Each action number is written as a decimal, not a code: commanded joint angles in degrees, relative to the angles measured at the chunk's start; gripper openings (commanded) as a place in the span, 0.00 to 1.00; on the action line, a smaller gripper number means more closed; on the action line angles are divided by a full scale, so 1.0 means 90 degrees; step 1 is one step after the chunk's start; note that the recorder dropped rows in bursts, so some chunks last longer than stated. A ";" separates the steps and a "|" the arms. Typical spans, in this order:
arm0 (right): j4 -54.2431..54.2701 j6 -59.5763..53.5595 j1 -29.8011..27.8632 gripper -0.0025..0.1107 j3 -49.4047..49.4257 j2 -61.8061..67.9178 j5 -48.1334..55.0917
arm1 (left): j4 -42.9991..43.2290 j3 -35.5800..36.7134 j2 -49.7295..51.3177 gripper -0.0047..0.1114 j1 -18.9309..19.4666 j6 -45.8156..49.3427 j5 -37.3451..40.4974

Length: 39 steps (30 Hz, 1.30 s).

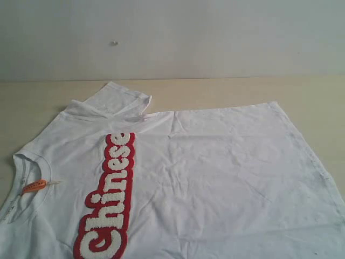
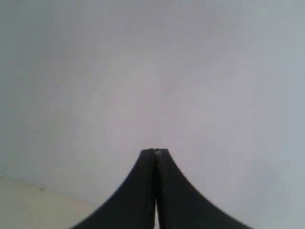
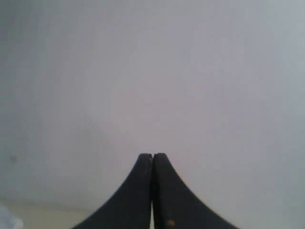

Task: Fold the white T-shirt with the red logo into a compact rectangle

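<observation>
The white T-shirt point(image 1: 215, 178) lies spread flat on the tan table point(image 1: 48, 100), neck hole at the left with a small orange neck tag point(image 1: 34, 186). Its red logo point(image 1: 109, 197), white "Chinese" letters outlined in red, runs as a narrow strip across the chest. One sleeve point(image 1: 116, 100) is folded back at the far edge. Neither arm shows in the exterior view. My left gripper point(image 2: 155, 151) is shut with nothing between its black fingers, facing a pale wall. My right gripper point(image 3: 152, 155) is shut and empty as well, facing the same wall.
A pale grey wall point(image 1: 215, 38) rises behind the table's far edge. Bare tabletop point(image 1: 318, 102) shows beyond the shirt at the back right. A corner of white fabric point(image 3: 7, 220) shows at the edge of the right wrist view.
</observation>
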 commanded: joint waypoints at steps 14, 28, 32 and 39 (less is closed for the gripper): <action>-0.0238 0.3025 -0.0027 0.02 -0.2331 0.0576 -0.0153 | 0.3301 -0.2344 0.1678 0.04 0.0003 -0.4334 -0.0972; -0.0472 0.1017 -0.0027 0.02 -0.5522 0.4324 0.2853 | 0.4287 -0.5210 0.5251 0.04 -0.0181 -0.2529 0.3079; -0.0749 0.0844 -0.0027 0.02 -0.6337 0.5552 0.4312 | 0.4085 -0.5707 0.6368 0.04 -0.0304 -0.0666 0.4626; -0.0760 -0.0130 -0.0027 0.02 -0.7286 0.7641 0.6289 | 0.0057 -0.6831 0.8177 0.04 -0.0348 0.4216 0.6355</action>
